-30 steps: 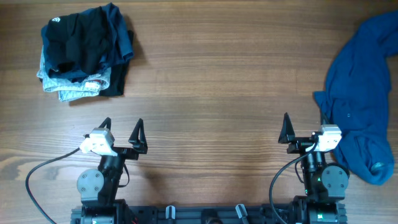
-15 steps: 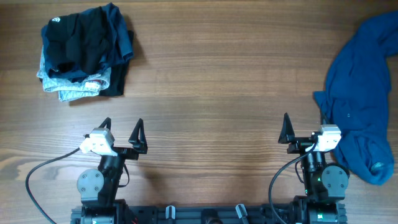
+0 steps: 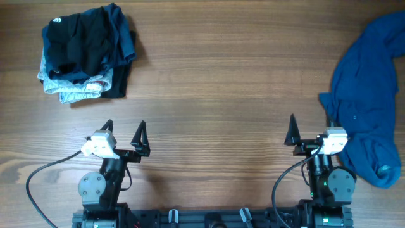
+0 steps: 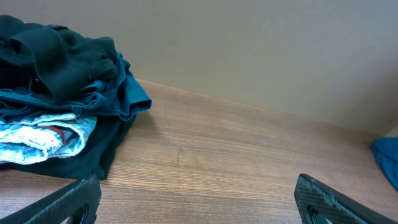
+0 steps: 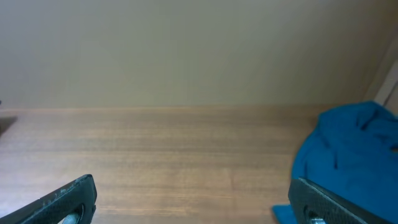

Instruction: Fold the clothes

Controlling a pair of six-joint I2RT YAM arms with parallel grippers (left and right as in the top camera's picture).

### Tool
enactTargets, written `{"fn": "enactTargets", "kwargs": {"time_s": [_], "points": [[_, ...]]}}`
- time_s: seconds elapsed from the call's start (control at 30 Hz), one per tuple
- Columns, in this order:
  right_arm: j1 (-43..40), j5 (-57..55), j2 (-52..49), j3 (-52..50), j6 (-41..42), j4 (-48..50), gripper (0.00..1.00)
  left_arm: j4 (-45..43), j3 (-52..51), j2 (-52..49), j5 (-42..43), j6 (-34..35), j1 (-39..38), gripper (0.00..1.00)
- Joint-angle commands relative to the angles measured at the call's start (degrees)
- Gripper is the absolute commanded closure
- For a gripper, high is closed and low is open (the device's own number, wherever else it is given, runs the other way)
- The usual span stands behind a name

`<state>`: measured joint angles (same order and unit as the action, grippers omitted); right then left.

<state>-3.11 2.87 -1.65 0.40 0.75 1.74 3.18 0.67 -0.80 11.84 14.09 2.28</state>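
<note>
My right gripper point(image 3: 310, 132) and left gripper point(image 3: 123, 130) both gape wide, holding nothing. The teal-blue garment point(image 3: 367, 95) lies crumpled just right of my right gripper, its long axis running forward, away from me. My left gripper is well apart from it.

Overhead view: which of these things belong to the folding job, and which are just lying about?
For the job:
- teal-blue garment, crumpled at the far right, not yet folded

Just lying about:
- black garment with a white logo, far left
- light-blue denim piece, beneath it in the same pile
</note>
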Motion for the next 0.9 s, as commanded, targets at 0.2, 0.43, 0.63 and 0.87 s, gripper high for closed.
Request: {"fn": "enactTargets", "kwargs": {"time_s": [0.2,0.43,0.63,0.87], "points": [[-0.33,-1.49,-0.13,0.52,1.18,9.27,0.0,-2.71,0.07,0.04,-0.94,0.42,-0.31,0.0],[-0.33,-0.24,-0.39,5.18,1.33,6.01,0.0,-1.75,6.64,-3.34,-0.98,0.55,-0.31,0.0],[-0.33,-0.22,-7.02,13.05,1.11,4.04,0.0,1.57,17.49,-16.33,-0.96,-0.35,-0.31,0.0],[-0.33,3.5,-24.13,26.56,0.7,2.27,0.0,6.27,32.76,-34.99,-0.72,-2.32,-0.31,0.0]]}}
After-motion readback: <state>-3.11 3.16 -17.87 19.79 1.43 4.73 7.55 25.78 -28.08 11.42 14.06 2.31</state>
